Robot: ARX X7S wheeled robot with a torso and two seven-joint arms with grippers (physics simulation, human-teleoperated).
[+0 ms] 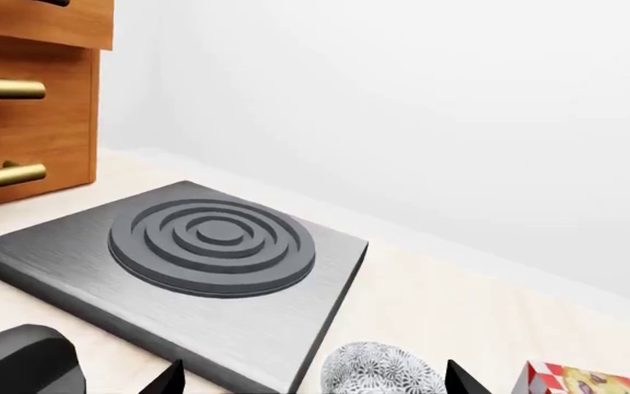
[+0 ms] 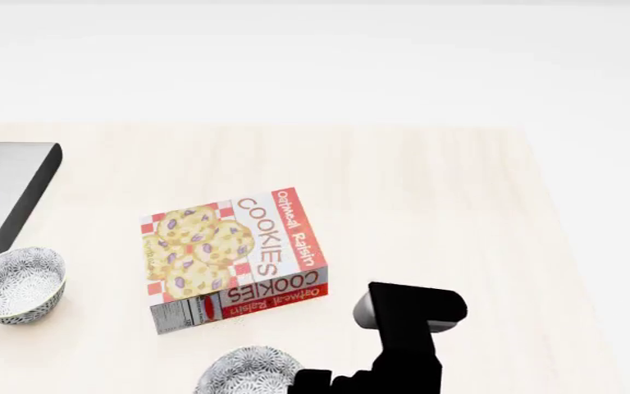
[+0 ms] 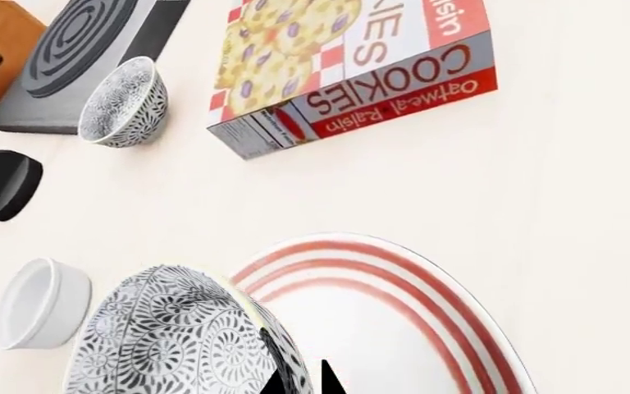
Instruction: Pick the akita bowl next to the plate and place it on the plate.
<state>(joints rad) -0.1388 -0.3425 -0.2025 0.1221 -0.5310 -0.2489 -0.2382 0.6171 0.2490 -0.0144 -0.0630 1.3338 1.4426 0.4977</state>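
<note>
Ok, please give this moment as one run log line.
right gripper: holding akita bowl by rim | akita bowl: lifted over plate's edge, not yet on it | left gripper: open

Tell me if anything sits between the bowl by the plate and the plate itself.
Nothing visible does. In the right wrist view the akita bowl is held up over the left part of the plate, whose striped surface shows bare. The cookie box and white cup lie off to the sides.
</note>
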